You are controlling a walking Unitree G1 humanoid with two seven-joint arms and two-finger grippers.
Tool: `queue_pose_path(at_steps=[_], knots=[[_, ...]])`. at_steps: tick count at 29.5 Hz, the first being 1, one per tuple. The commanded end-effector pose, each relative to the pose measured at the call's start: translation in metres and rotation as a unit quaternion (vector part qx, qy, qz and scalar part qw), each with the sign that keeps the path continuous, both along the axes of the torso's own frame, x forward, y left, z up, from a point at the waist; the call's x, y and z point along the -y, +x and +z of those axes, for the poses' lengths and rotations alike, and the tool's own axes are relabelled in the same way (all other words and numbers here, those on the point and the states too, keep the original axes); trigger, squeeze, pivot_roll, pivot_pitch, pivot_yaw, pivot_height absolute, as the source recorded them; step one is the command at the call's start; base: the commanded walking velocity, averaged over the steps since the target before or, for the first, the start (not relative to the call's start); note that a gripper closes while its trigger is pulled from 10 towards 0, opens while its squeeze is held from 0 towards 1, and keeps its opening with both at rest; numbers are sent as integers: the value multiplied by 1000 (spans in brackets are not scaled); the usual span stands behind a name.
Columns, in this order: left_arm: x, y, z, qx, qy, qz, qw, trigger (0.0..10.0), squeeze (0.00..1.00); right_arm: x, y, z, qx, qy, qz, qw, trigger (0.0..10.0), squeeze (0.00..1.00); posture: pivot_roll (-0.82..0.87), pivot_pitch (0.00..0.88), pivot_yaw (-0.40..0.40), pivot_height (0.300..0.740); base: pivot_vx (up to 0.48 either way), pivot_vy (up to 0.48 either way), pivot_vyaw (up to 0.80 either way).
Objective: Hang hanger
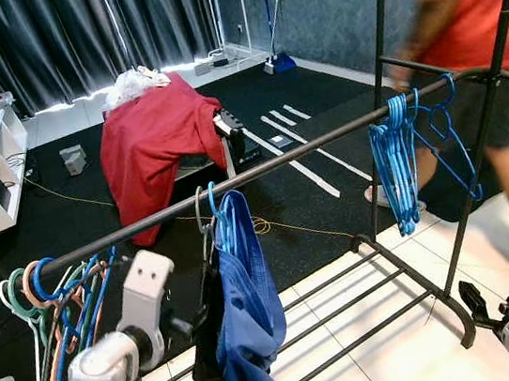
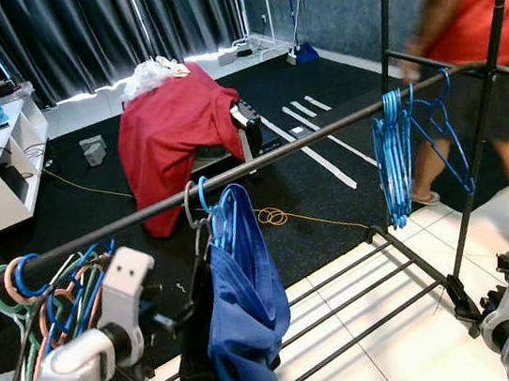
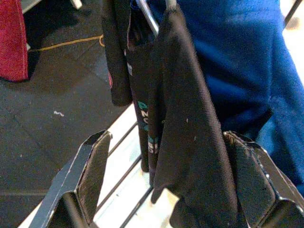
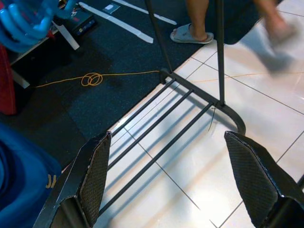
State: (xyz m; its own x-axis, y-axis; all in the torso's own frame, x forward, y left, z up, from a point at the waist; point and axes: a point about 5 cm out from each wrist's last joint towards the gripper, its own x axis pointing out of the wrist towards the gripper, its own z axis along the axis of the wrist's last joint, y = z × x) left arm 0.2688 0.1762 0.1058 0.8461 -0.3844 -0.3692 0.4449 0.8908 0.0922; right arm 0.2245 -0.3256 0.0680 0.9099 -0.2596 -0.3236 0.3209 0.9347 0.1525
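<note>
Blue shirt on its hanger (image 1: 211, 201) hung mid rail (image 1: 306, 150), black garment (image 3: 190, 137) beside it between the left end effector (image 3: 171, 175) fingers spread wide, right end effector (image 4: 166, 180) wide over tiled floor (image 4: 199, 156), person (image 1: 490, 44) passing beyond.

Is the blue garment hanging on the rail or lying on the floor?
Hanging. The blue garment droops from a hanger hooked over the black rail, beside a black garment; the left gripper is open around the black one.

Blue garment (image 1: 248, 291), red cloth (image 1: 158, 145) — black rail (image 1: 306, 149).
</note>
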Motion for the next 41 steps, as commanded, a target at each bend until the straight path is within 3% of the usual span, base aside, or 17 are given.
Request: queue_pose_path(at_steps=[1, 5, 9, 10, 11, 17, 27, 32, 41], knots=[[-5, 1, -4, -5, 17, 16, 1000, 10000, 0, -4, 2, -2, -4, 7, 6, 1000, 10000, 0, -182, 0, 60, 740, 0, 0, 0], [-16, 6, -5, 4, 44, 57, 997, 10000, 0, -6, 1, -4, -4, 10, 6, 1000, 10000, 0, -178, 0, 61, 740, 0, 0, 0], [-18, 8, -5, 5, 46, 70, 996, 10000, 0, -7, 1, -4, -4, 11, 7, 1000, 10000, 0, -178, 0, 63, 740, 0, 0, 0], [-17, 9, -5, 5, 46, 76, 996, 4510, 0, -8, 1, -5, -4, 12, 6, 1000, 10000, 0, -180, 0, 64, 740, 0, 0, 0], [-13, 9, -6, 1, 37, 73, 997, 0, 0, -8, 1, -5, -4, 12, 6, 1000, 10000, 0, -181, 0, 64, 740, 0, 0, 0], [-2, 9, -11, -10, 26, 62, 998, 0, 0, -6, 1, -3, -3, 12, 4, 1000, 10000, 0, -184, 0, 65, 740, 0, 0, 0], [3, 9, -14, -4, 37, 52, 998, 0, 0, -6, 2, -2, -1, 10, 6, 1000, 10000, 0, -186, 0, 63, 740, 0, 0, 0], [-20, 15, -1, 51, 29, 129, 990, 0, 0, -8, 8, -2, 0, 9, 11, 1000, 10000, 0, -177, 0, 61, 740, 0, 0, 0], [-34, -9, -8, 62, 4, 182, 981, 0, 0, -12, 6, -7, -6, 15, 15, 1000, 10000, 0, -148, 0, 57, 740, 0, 0, 0]])
